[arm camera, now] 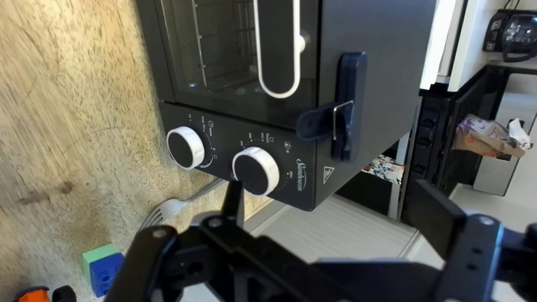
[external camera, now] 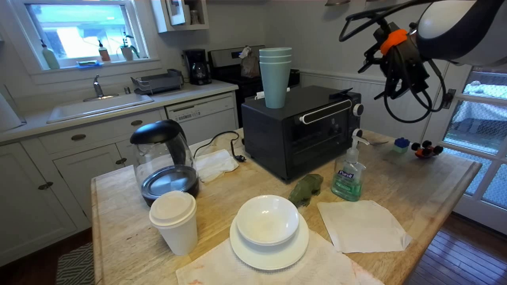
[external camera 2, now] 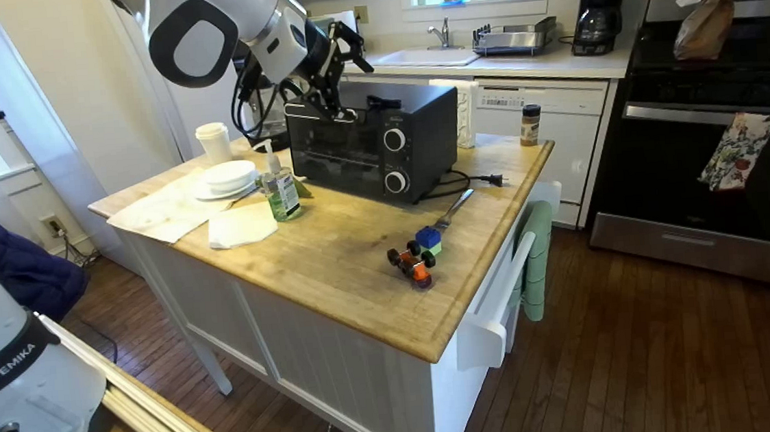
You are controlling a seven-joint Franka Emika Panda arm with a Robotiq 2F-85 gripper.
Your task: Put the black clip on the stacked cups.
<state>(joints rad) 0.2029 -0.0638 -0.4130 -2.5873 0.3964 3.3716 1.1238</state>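
White cabinets (external camera: 31, 186) and a sink (external camera: 103, 107) line the far left of the kitchen in an exterior view, under a window (external camera: 79, 35), with a stove (external camera: 225, 65) farther right. Nearer, the wooden table (external camera: 126, 241) carries a kettle (external camera: 164, 162), a lidded cup (external camera: 176, 221), a bowl (external camera: 268, 219) on a plate (external camera: 273, 260), a sanitizer bottle (external camera: 348, 178) and a dark oven (external camera: 297, 138). The stacked cups (external camera: 276, 79) stand upright at the left of the oven's top; the clip (external camera: 341, 93) lies at its right end, well apart from them. From the right extends the arm (external camera: 455, 31), its gripper (external camera: 369, 84) raised above the table and slanting down to the left. Dark floorboards (external camera 2: 640, 319) spread around the table in an exterior view, the arm's base (external camera 2: 48, 390) at near left and the stove at far right. A fork (external camera 2: 453, 212), a block (external camera 2: 428, 239) and an orange toy (external camera 2: 414, 266) lie toward the table's right end. The arm extends from the left, its gripper seen against the oven; the clip rests on top, above the knobs (external camera 2: 394, 140). In the wrist view the gripper faces the oven's knob end, its fingers (arm camera: 438, 218) spread wide and apart from the clip, which lies along the top's front edge, one lever jutting over the front.
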